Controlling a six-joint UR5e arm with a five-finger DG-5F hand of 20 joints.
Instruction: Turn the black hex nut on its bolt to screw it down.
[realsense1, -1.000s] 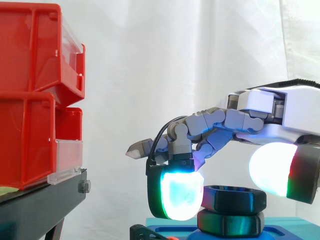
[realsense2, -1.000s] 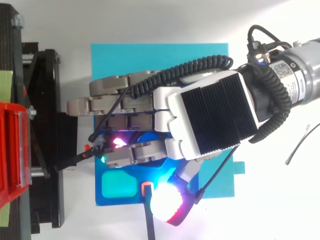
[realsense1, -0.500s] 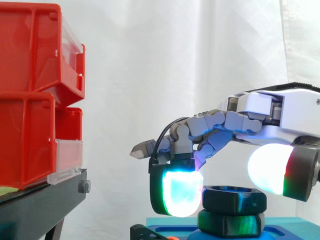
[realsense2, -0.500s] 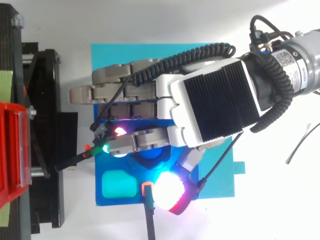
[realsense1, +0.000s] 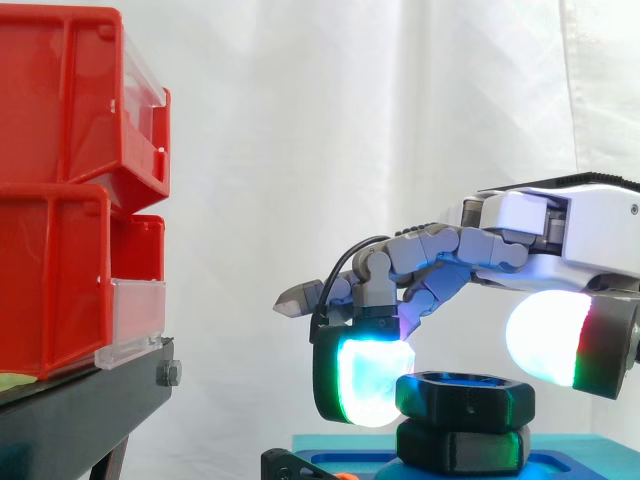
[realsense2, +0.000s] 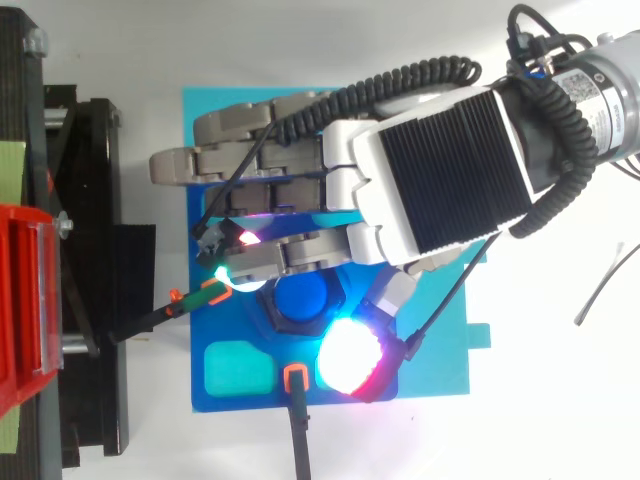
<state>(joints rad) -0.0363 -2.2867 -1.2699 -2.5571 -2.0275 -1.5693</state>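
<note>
Nut (realsense1: 465, 398) is on its bolt, on the blue block at the lower middle of the side view, with the hand (realsense2: 440, 160) open around it. One finger curls down and its cyan-green pad (realsense1: 365, 380) presses the nut's left side. The thumb pad (realsense2: 350, 352), white with a red-green edge, is held above and to the right of the nut. Finger and thumb stand wide apart. The other fingers (realsense2: 240, 165) lie nearly straight and side by side, reaching past the nut toward the stand. The palm is level above the nut, and the arm comes in from the right.

From the top, the bolt's blue end (realsense2: 300, 295) shows in the nut's middle. A second black hex piece (realsense1: 465, 450) sits right under the nut, touching it. The block (realsense2: 215, 330) has a teal recess (realsense2: 238, 370) and two orange clips (realsense2: 295, 377), one at its front and one at its left. The block lies on a cyan mat (realsense2: 445, 365).

Red bins (realsense1: 60, 200) are stacked on a black stand (realsense1: 80, 410) at left, well apart from the hand. A white curtain (realsense1: 350, 120) hangs behind.
</note>
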